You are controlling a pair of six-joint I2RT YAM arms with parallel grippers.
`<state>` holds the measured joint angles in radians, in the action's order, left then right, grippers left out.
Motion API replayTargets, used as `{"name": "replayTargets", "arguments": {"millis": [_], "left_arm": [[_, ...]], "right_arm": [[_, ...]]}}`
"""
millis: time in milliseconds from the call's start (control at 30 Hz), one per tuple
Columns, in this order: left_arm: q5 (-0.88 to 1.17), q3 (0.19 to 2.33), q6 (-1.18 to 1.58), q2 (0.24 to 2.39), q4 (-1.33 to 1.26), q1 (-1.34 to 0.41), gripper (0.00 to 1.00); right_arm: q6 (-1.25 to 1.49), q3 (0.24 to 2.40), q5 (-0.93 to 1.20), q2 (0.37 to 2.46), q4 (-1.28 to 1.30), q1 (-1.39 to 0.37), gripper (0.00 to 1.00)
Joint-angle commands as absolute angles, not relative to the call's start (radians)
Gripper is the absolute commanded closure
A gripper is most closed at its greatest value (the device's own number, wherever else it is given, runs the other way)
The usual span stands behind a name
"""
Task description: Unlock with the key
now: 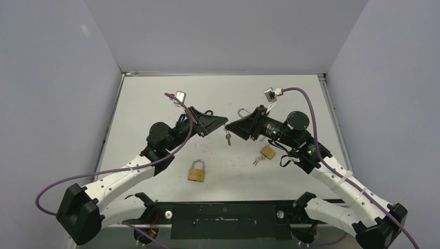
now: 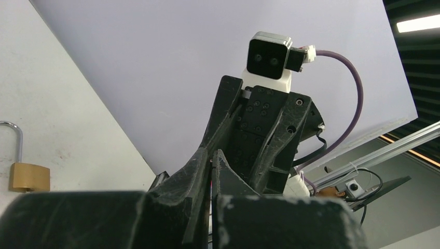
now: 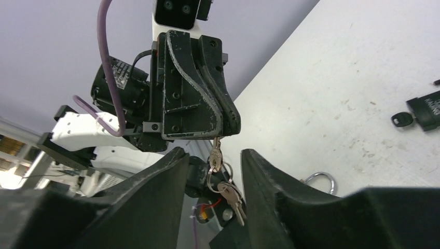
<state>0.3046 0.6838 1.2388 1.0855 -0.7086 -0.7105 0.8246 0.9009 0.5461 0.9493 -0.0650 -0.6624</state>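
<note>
The left gripper has its fingers pressed together on one key. The key ring and spare keys dangle below it, clear of the table. The right gripper faces it tip to tip, with fingers spread either side of the hanging bunch and gripping nothing. A brass padlock lies on the table nearer the bases. A second padlock lies under the right arm.
</note>
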Motion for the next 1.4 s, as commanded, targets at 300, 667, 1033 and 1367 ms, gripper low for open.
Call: {"name": "replayTargets", "arguments": {"millis": [300,667,1033,1367], "left_arm": [[0.323,0.703,1.252,1.068,-0.796,-0.708,1.0],[0.301,0.707,1.242,1.056,-0.763,-0.708,0.97],[-0.09,0.77,0.759,0.8,-0.027,-0.695,0.18],[-0.287,0.762,0.685,0.827,0.539,-0.692,0.03]], "right_arm": [[0.867,0.895,0.579,0.966,-0.169,-0.664,0.85],[0.88,0.884,0.591,0.965,-0.189,-0.664,1.0],[0.847,0.797,0.549,0.897,-0.127,-0.641,1.0],[0.812,0.739,0.51,0.902,-0.016,-0.64,1.0]]}}
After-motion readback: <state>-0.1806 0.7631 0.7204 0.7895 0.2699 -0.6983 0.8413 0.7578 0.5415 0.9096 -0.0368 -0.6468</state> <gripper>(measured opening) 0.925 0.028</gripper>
